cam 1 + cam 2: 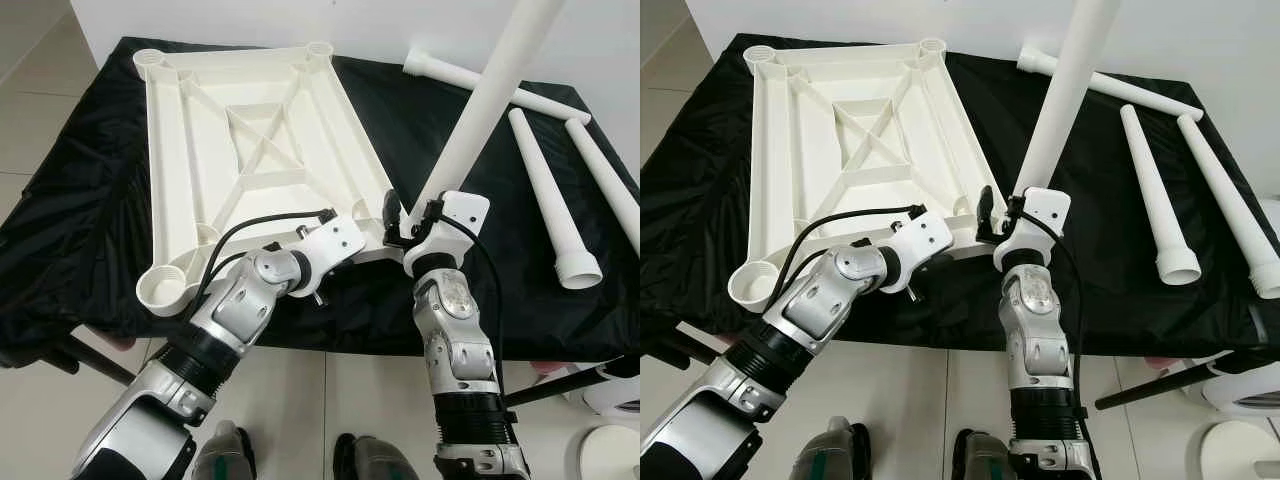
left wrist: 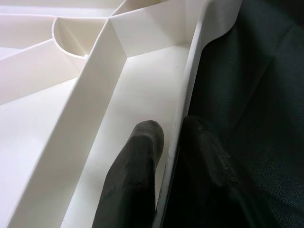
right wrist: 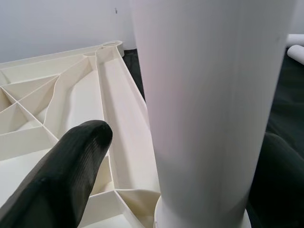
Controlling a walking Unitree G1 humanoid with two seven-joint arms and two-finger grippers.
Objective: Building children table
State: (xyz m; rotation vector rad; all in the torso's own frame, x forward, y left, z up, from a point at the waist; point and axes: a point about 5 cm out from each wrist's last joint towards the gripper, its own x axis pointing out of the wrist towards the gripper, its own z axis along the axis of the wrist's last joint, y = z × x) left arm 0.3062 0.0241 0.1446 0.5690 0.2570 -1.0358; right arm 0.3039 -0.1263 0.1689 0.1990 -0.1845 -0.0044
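White ribbed tabletop [image 1: 250, 150] lies upside down on black cloth [image 1: 80, 220] — left gripper [image 2: 168, 156] pinches its thin rim, right gripper [image 1: 398, 215] is open around a smooth upright leg [image 1: 480, 100].

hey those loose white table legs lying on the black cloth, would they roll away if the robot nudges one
Probably yes. The loose legs are round, smooth tubes lying flat on the black cloth, so a sideways nudge would likely roll them. They taper toward a flared end, so one would probably curve rather than roll straight. They look like hollow plastic, so likely light and stiff.
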